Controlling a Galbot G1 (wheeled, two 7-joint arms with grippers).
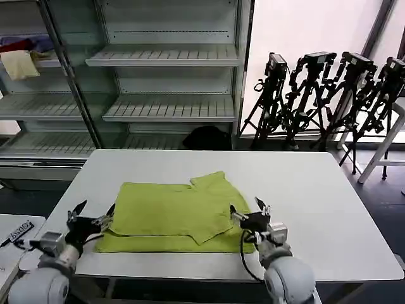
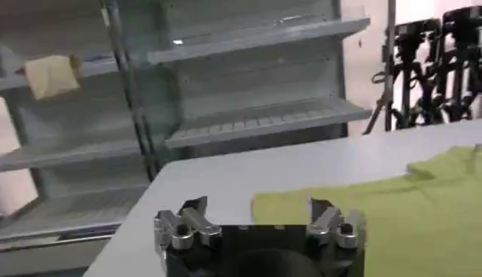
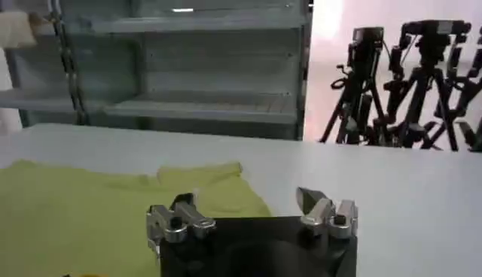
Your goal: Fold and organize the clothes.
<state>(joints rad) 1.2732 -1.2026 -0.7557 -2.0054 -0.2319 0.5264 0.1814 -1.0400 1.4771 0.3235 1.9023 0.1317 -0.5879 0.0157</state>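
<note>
The lime-green T-shirt (image 1: 174, 212) lies partly folded on the white table (image 1: 316, 202), near the front edge; a top layer is folded over a longer bottom layer that sticks out along the front; one sleeve (image 1: 212, 182) pokes out at about 1 o'clock from the shirt's middle; no white print shows on the side facing up, and no writing can be read on the cloth.

The left gripper (image 1: 93, 215) sits at about 9 o'clock from the shirt, just off its left edge; its fingers are spread wide and hold nothing; in the left wrist view the left gripper (image 2: 260, 218) is cut off low in the picture, and the shirt's corner (image 2: 361, 218) shows past the tips.

The right gripper (image 1: 250, 212) sits at about 3 o'clock from the shirt, right at the shirt's right edge; its fingers are spread apart and hold nothing; it is hard to tell if a tip touches the cloth; in the right wrist view the right gripper (image 3: 252, 214) is also cut off low down.

Behind the table stand grey shelves (image 1: 171, 82); a cream cloth (image 1: 19, 63) and a red cloth (image 1: 19, 44) lie on a shelf at about 10 o'clock, partly cut off by the edge; a black bundle (image 1: 207, 137) sits low behind the table, half hidden by it; black tripods (image 1: 316, 95) stand at about 2 o'clock; a small label (image 1: 19, 231) lies on a side table at the left edge, and its writing is too small to read.
</note>
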